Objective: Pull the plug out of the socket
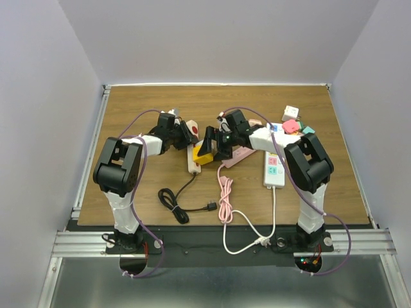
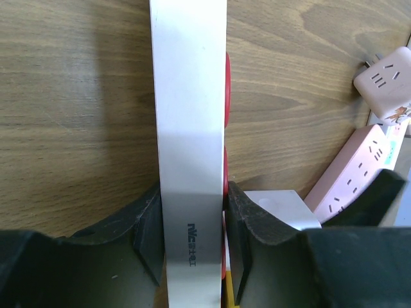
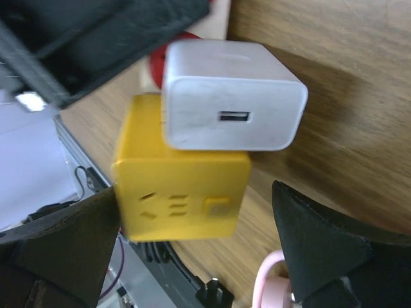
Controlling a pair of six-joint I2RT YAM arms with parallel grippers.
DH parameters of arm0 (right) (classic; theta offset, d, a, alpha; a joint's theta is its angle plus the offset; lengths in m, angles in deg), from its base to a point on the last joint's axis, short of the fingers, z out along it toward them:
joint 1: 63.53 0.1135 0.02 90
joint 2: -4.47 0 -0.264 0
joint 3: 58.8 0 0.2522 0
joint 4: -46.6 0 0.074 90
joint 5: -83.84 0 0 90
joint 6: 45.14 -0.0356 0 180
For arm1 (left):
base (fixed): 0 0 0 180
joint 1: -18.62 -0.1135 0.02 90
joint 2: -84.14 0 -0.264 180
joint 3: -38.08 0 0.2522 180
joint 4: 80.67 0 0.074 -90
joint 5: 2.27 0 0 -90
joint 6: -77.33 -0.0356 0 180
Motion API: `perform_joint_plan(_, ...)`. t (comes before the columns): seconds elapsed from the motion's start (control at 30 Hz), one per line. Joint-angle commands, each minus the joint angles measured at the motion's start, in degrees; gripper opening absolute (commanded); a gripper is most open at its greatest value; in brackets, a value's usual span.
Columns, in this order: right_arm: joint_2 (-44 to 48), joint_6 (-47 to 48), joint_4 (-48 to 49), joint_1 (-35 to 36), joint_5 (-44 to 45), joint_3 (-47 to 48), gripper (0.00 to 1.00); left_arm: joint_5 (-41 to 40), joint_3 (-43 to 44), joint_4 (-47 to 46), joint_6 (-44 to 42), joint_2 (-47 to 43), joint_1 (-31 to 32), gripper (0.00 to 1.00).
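In the top view the white power strip (image 1: 191,163) lies on the worktop (image 1: 128,115) just left of centre, its long axis running up and down the frame. The left hand (image 1: 182,133) pinches it from both sides near its upper end. In the left wrist view the strip stands as a vertical band with a black finger (image 2: 149,228) pressed on each flank. A yellow cube socket (image 3: 183,192) sits by the strip's lower end, and the white charger (image 3: 234,102) lies touching its upper side. The charger's USB port points straight at the right wrist camera, and its broad side runs left to right across that frame. We cannot tell which socket its pins enter. The right hand (image 3: 192,215) is spread wide, its fingers (image 3: 321,237) flanking the cube without touching it. A pink power strip (image 1: 239,154) lies just right of it.
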Motion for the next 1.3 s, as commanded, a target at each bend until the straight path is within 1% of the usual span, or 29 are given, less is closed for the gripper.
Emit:
perform_joint_plan(0.0, -2.2, -0.23, 2.58, 2.18, -1.66, 3.62, 1.0, 2.14, -0.74, -1.43, 1.79, -3.62, -0.29, 0.0)
perform_joint_plan(0.07, -3.0, -0.15, 2.58, 3.15, -2.01, 4.5, 1.0, 2.22, -0.91, -1.78, 1.97, -3.44, -0.29, 0.0)
perform_joint_plan(0.1, -3.53, -0.15, 2.67, 3.32, -1.92, 4.76, 0.98, 2.31, -1.09, -2.05, 2.23, -3.36, -0.29, 0.0)
perform_joint_plan(0.17, -4.76, -0.41, 3.2, 3.24, -2.8, 5.47, 0.83, 2.66, -1.26, -2.57, 2.32, -3.44, -0.29, 0.0)
perform_joint_plan(0.2, -5.28, -0.24, 3.2, 3.24, -2.98, 5.9, 0.74, 2.75, -1.53, -2.58, 2.15, -3.44, -0.2, 0.0)
perform_joint_plan(0.23, -5.46, -0.15, 3.11, 3.32, -3.15, 6.34, 0.42, 2.66, -1.62, -2.49, 1.89, -3.36, -0.29, 0.0)
perform_joint_plan(0.27, -5.03, 0.03, 3.11, 3.24, -3.07, 6.35, 0.24, 2.49, -1.79, -2.23, 1.62, -3.27, -0.29, 0.0)
perform_joint_plan(0.3, -4.5, 0.2, 3.11, 3.06, -2.11, 6.26, 0.09, 2.4, -2.14, -2.05, 1.36, -3.44, -0.38, 0.0)
perform_joint_plan(0.33, -3.63, 0.38, 3.03, 2.97, -1.58, 6.09, 0.0, 1.79, -2.49, -2.05, 0.57, -3.53, -0.46, 0.0)
perform_joint_plan(0.43, -0.46, 1.17, 2.68, 0.18, -2.44, 4.24, 0.0, 0.65, -3.99, -1.7, -0.83, -3.88, -0.9, 0.0)
perform_joint_plan(0.5, 1.9, 1.79, 2.41, -1.76, -4.81, 2.75, 0.0, 0.03, -4.86, -1.26, -1.8, -3.71, -0.99, 0.0)
perform_joint_plan(0.57, 3.05, 2.75, 1.53, -5.19, -8.85, 2.39, 0.01, -1.2, -5.22, -0.3, -3.73, -3.36, -1.08, 0.0)
perform_joint_plan(0.67, 3.85, 4.86, -2.06, -9.23, -13.6, 4.23, 0.0, -3.66, -5.4, 1.37, -6.02, -2.83, -1.08, 0.0)
perform_joint_plan(0.77, 4.55, 7.05, -4.96, -11.87, -15.89, 6.6, 0.01, -5.59, -5.48, 2.52, -7.52, -2.65, -1.17, 0.0)
perform_joint_plan(0.83, 4.47, 7.32, -5.94, -12.84, -17.3, 7.75, 0.0, -6.56, -5.48, 2.87, -7.96, -2.65, -1.17, 0.0)
perform_joint_plan(0.87, 3.51, 7.93, -7.07, -13.37, -19.39, 8.97, 0.0, -6.74, -5.4, 2.96, -8.05, -2.3, -1.26, 0.0)
perform_joint_plan(0.93, 2.01, 9.16, -9.79, -13.99, -19.41, 11.08, 0.0, -6.83, -5.4, 3.05, -8.22, -2.21, -1.26, 0.0)
perform_joint_plan(1.07, 0.26, 8.91, -10.95, -14.95, -19.94, 12.5, 0.0, -7.09, -5.31, 2.96, -8.57, -2.48, -1.26, 0.0)
perform_joint_plan(1.13, -0.72, 9.17, -11.47, -14.87, -22.31, 12.94, 0.0, -7.35, -4.96, 3.14, -8.84, -2.56, -1.26, 0.0)
perform_joint_plan(1.23, -1.51, 8.91, -11.48, -13.99, -21.0, 12.59, 0.01, -7.44, -4.43, 3.22, -8.84, -2.56, -1.34, 0.0)
perform_joint_plan(1.27, -1.68, 8.91, -11.39, -12.16, -19.52, 12.5, 0.01, -7.36, -4.25, 3.31, -8.75, -2.39, -1.34, 0.0)
